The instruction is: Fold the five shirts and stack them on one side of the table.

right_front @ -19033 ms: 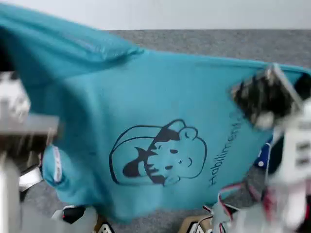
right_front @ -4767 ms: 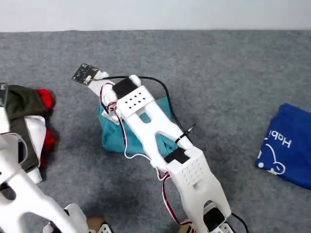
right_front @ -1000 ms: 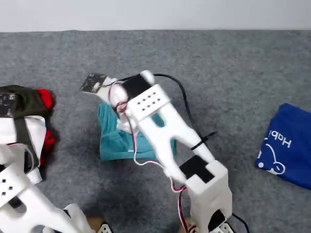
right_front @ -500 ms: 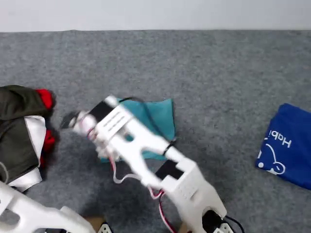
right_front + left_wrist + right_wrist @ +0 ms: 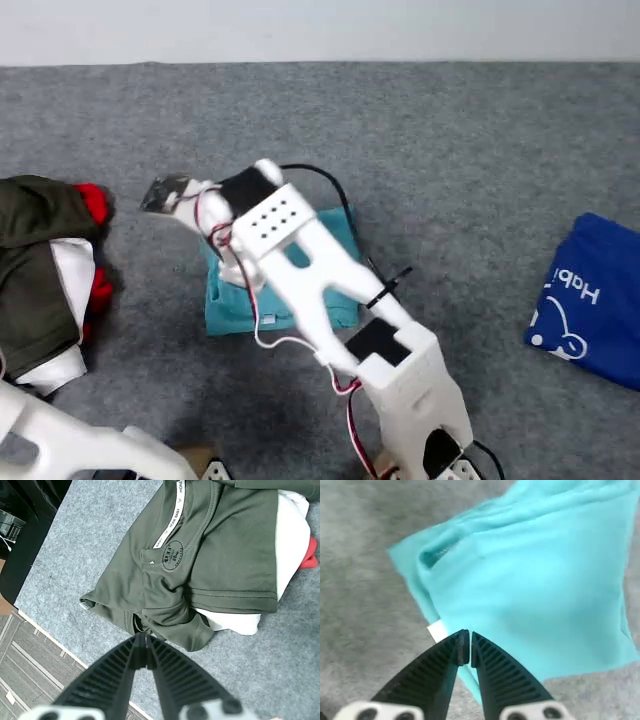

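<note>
While closed, right pincer [image 5: 466,636]: smooth teal shirt [image 5: 535,575] lay beneath ribbed tips.
Left pincer [image 5: 146,640]: closed, rumpled olive shirt [image 5: 220,555] ahead.

Left: shirt pile [image 5: 45,265]; centre: folded shirt [image 5: 232,308]; far right edge: lone shirt [image 5: 592,300]; all on table [image 5: 450,150].

Grey, felt-like carpeted surface [image 5: 470,140], flat, runs the full width of the high view. Plain white wall [image 5: 320,28] meets its far edge in a straight line. Small tan scrap [image 5: 195,462] at the near edge, partly hidden.

Left wrist view: grey-brown wood-plank floor [image 5: 30,675] lies beyond the surface's corner. Black boxy shape [image 5: 22,510] sits beside the surface's edge, too dark to make out.
</note>
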